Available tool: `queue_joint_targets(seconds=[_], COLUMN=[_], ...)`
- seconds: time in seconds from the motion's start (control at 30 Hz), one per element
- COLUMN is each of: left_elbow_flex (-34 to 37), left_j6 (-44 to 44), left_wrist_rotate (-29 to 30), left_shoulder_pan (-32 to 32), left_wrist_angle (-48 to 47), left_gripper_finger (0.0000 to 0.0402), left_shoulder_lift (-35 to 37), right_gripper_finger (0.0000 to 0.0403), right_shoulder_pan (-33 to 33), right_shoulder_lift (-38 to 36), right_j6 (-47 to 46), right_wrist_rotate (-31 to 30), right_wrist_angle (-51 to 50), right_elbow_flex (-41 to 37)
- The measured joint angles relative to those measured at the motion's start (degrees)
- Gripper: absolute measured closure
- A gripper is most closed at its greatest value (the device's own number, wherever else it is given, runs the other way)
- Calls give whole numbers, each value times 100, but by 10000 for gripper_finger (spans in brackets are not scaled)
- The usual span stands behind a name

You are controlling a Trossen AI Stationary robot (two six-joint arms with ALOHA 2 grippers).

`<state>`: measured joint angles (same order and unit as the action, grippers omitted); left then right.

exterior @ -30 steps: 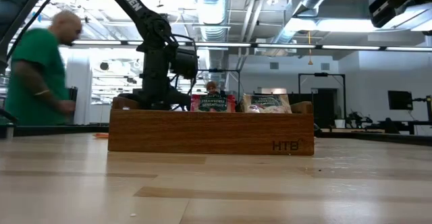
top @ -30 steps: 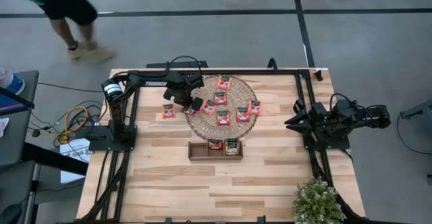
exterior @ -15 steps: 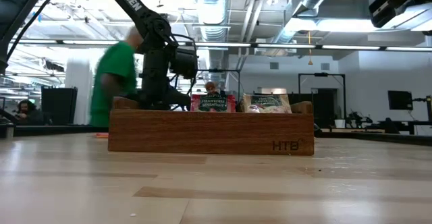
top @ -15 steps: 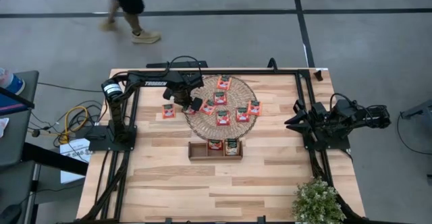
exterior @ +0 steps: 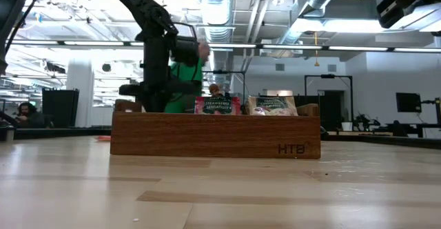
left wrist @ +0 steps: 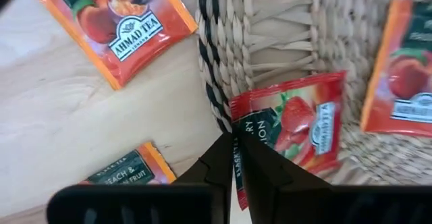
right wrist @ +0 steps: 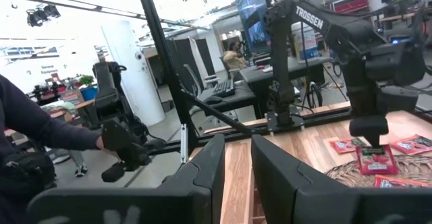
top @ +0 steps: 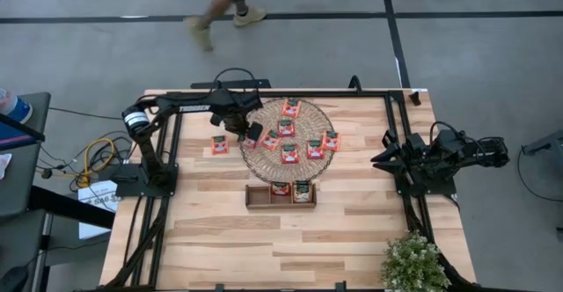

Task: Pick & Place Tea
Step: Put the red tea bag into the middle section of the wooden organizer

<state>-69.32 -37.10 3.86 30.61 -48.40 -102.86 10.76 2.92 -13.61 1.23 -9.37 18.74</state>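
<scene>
My left gripper (top: 251,134) is over the left rim of the round woven mat (top: 303,164), shut on a red strawberry tea sachet (left wrist: 297,126). The right wrist view shows that sachet (right wrist: 374,160) hanging under the far arm. Several red-orange sachets (top: 288,153) lie flat on the mat. Another sachet (top: 219,144) lies on the table left of the mat. Two sachets (exterior: 217,105) stand in the wooden tray (top: 257,200). My right gripper (right wrist: 236,177) waits nearly shut at the table's right edge. My left gripper pinches the strawberry sachet by its edge (left wrist: 237,158) between its two fingers. The fingers (right wrist: 368,128) come from above and point down. The sachet hangs below them over the mat's left rim (left wrist: 212,82).
The three-compartment tray (exterior: 215,136) sits near the mat, toward the table's near edge. A potted plant (top: 412,264) stands at the near right corner. A person (top: 224,2) walks on the floor beyond the far edge. Bare wood lies near the tray.
My left gripper has risen a little above the mat's left rim and drawn slightly toward the table's far left, staying shut. The person beyond the far edge has walked toward the right.
</scene>
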Motion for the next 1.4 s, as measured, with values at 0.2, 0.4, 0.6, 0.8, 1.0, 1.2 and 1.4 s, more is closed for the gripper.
queue_joint_targets(seconds=[0.2, 0.4, 0.6, 0.8, 1.0, 1.2, 1.4], left_elbow_flex=[-130, -210, -212, -212, -214, -214, -214], left_j6=[143, 210, 212, 283, 1014, 1478, 1403], left_wrist_rotate=[288, 361, 354, 350, 343, 640, 644], left_shoulder_pan=[0, 2, 0, 0, -98, -546, -885], left_wrist_angle=[-142, -169, -184, -184, -467, -883, -843], left_gripper_finger=[398, 401, 401, 401, 402, 402, 402], left_shoulder_lift=[363, 653, 670, 670, 670, 670, 642], right_gripper_finger=[337, 337, 337, 337, 337, 337, 337], right_shoulder_pan=[0, -1, 0, -2, 0, -1, -1], right_shoulder_lift=[1, 1, 2, 0, 0, 1, 1], right_j6=[2, 2, 4, 4, 4, 7, 38], right_wrist_rotate=[0, 0, 0, 0, 0, 2, 0], right_wrist_angle=[0, 0, 0, 0, -1, -20, -47], right_elbow_flex=[0, 0, 0, 0, 0, 0, 0])
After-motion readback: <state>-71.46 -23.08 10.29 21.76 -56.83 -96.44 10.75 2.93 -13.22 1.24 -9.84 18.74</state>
